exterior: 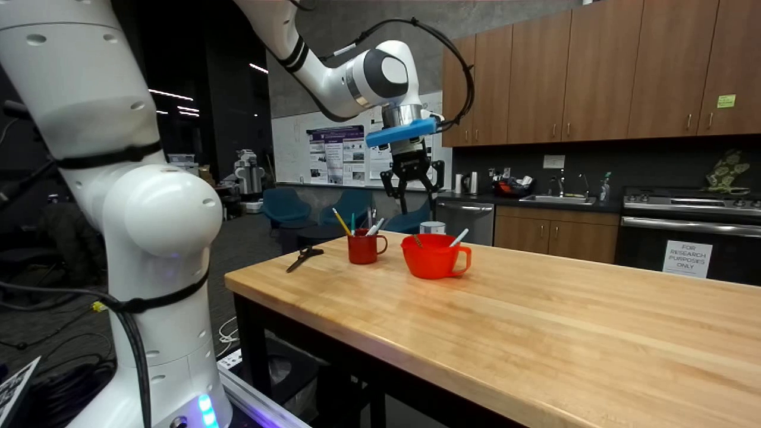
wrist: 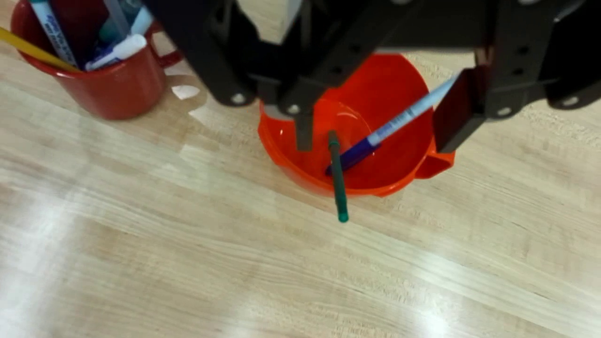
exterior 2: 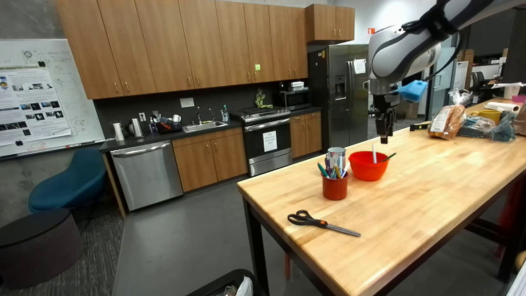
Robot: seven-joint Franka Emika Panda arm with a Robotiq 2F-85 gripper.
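Observation:
In both exterior views my gripper (exterior: 418, 209) (exterior 2: 384, 139) hangs over an orange-red bowl with a handle (exterior: 433, 261) (exterior 2: 367, 169). The wrist view, where the gripper (wrist: 379, 135) comes in from the top, shows the fingers spread wide with nothing held. Below them, inside the bowl (wrist: 392, 82), a white marker with a purple-blue cap (wrist: 404, 117) leans against the wall. A dark green pen (wrist: 340, 190) also rests in it, one end sticking out over the rim. Beside the bowl stands a dark red mug (exterior: 361, 249) (wrist: 122, 91) full of pens, markers and a yellow pencil.
Black-handled scissors (exterior: 304, 257) (exterior 2: 322, 223) lie near the table end. A metal can (exterior: 432, 227) (exterior 2: 337, 154) stands behind the mug and bowl. Farther along the wooden table (exterior 2: 431, 185) are a bagged loaf (exterior 2: 447, 120) and several other items.

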